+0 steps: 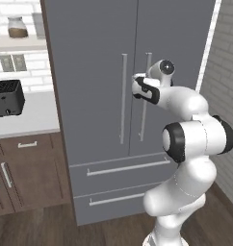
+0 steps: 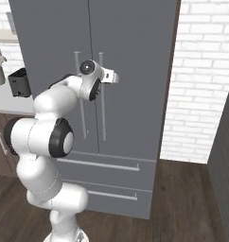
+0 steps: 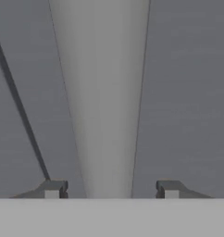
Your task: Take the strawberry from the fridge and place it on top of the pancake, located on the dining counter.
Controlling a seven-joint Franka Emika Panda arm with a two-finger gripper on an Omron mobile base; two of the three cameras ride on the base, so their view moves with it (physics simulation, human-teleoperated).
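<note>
The fridge (image 1: pixel 104 96) is closed: both doors shut, drawers shut. The strawberry is judged to be inside; it cannot be confirmed.

The gripper (image 3: pixel 107 190) stands at the right door's bar handle (image 3: pixel 104 102), with the jaws set either side of the bar and a gap on each side, gripping nothing.

Step in hand: seizing the handle. Advice: keep the bar centred, close squarely, then pull along the door's arc, not straight back.

Surroundings: a black toaster (image 1: pixel 7 97) sits on the counter left of the fridge, well apart. A brick wall (image 2: pixel 201 80) flanks the right door and may limit its swing.
</note>
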